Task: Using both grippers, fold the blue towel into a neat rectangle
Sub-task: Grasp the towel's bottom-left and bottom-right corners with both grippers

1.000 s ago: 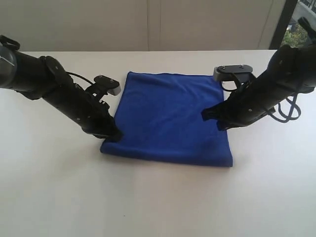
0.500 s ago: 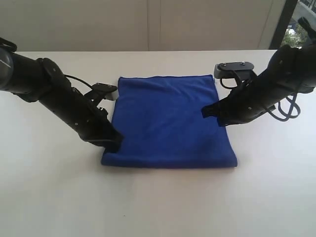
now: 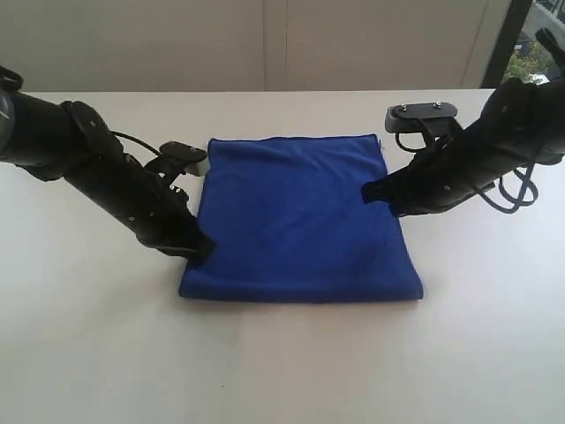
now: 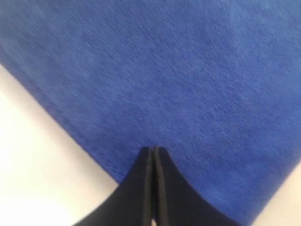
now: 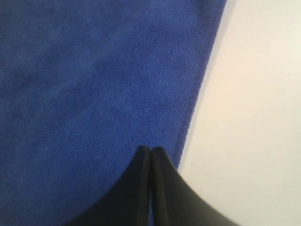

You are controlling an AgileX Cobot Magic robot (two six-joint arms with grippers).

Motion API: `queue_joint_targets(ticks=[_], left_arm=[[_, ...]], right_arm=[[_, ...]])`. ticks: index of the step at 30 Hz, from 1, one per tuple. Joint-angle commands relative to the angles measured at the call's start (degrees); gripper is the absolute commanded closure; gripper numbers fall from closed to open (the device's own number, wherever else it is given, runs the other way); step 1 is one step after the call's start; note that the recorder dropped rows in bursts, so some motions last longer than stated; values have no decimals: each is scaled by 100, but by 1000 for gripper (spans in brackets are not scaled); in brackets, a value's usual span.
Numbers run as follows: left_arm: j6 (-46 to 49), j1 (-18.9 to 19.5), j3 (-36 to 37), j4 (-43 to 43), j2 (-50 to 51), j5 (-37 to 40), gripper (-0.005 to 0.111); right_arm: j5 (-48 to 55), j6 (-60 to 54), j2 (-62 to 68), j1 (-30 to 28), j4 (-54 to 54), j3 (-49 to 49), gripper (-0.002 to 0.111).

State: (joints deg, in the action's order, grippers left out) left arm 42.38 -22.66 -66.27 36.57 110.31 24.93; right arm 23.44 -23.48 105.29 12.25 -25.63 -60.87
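Jaws, left gripper: closed tip to tip, resting on the cloth just inside its hemmed edge. Whether a pinch of fabric is caught between them cannot be told from the wrist view.
Jaws, right gripper: likewise together, tips on the cloth just beside its side hem, with bare table alongside.
Contact points: the left sits at the towel's left edge, close to the near corner. The right sits at the right edge, about midway along, so the two are not level.
Item, blue towel: lies flat near the middle of the table, between the two arms. Roughly rectangular, smooth, with few wrinkles.
Step in hand (judged): taking hold of the side edges for a further fold.
Method advised: part the jaws and seat them at matching points on opposite edges. Catch every layer of the hem, then lift both sides together at equal height. Keep the cloth lightly taut and lay edge onto edge.
Risk (judged): unequal grip points would skew the fold, and a shallow bite may slip off the soft pile.
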Motion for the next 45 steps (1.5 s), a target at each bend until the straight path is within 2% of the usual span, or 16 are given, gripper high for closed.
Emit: queue_joint_targets(ticks=[1, 6, 9, 12, 13, 15, 16, 19, 21, 23, 25, 27, 36, 45], left_arm=[[221, -17, 50, 16, -487, -127, 107], [284, -17, 50, 16, -1108, 281, 107], [439, -17, 50, 16, -1350, 1112, 107], [1029, -94, 50, -27, -1485, 2045, 107], [1071, -166, 50, -72, -1485, 2057, 107], [1178, -367, 61, -456, -1485, 1918, 107], [1154, -482, 73, -814, -1485, 1931, 107], [1396, -543, 219, -1054, -1485, 1775, 107], [1770, -543, 456, -1130, -1485, 1384, 106], [2108, -543, 675, -1119, -1485, 933, 91], [2539, -543, 762, -1119, -1485, 808, 76], [2956, -543, 940, -939, -1485, 466, 63], [4290, -543, 1228, -15, -1255, -156, 61], [4390, -543, 1228, 7, -822, -380, 61]], right_arm=[[240, 6, -589, 4, 43, 26, 108], [1276, -83, -1379, 4, 416, 26, 108], [1912, -269, -1687, 4, 501, 26, 108], [2626, -684, -1786, 126, 474, 26, 108], [2643, -744, -1771, 192, 474, 26, 108], [2643, -1219, -1667, 431, 474, 26, 108], [2659, -1852, -1544, 570, 474, 26, 108], [2630, -2560, -1305, 681, 514, 26, 107], [2618, -2903, -1144, 719, 844, 26, 96], [2674, -2903, -991, 718, 1138, 26, 81], [2703, -2994, -892, 718, 1233, 35, 74], [2703, -3196, -758, 718, 1233, 48, 73], [1483, -3654, -462, 718, 1255, 565, 73], [1015, -3786, -462, 718, 1265, 835, 67]])
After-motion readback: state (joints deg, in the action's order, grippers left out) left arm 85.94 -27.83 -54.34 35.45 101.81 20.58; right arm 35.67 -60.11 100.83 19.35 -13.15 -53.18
